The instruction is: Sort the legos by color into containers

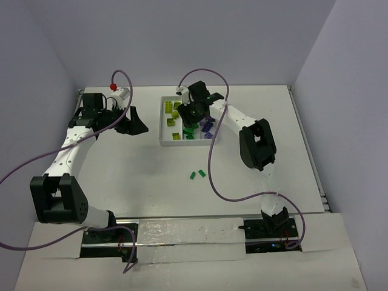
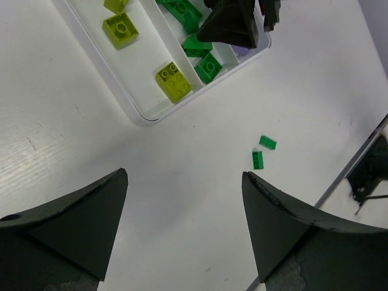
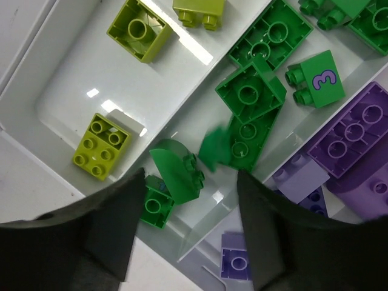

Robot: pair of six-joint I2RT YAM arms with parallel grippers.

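Right gripper [image 3: 189, 194] over middle compartment [image 3: 193, 112] of tray [image 1: 161, 121], jaws apart; green brick [image 3: 213, 151] blurred beneath them. Drop-off step, I judge. Left gripper [image 2: 185, 182] left of tray, jaws apart, empty. Next: fetch two green bricks [image 1: 197, 174] loose at tray's near side.

Fixed high up on the near side of the tray [image 1: 161, 121], looking down from afar over the whole surface [image 1: 121, 176]. From the left wrist, angled down at the tray's near-left corner from mid-range, sharing the two loose green bricks [image 1: 197, 174] nearby with the top view. From the right wrist, straight down into the tray, very close.
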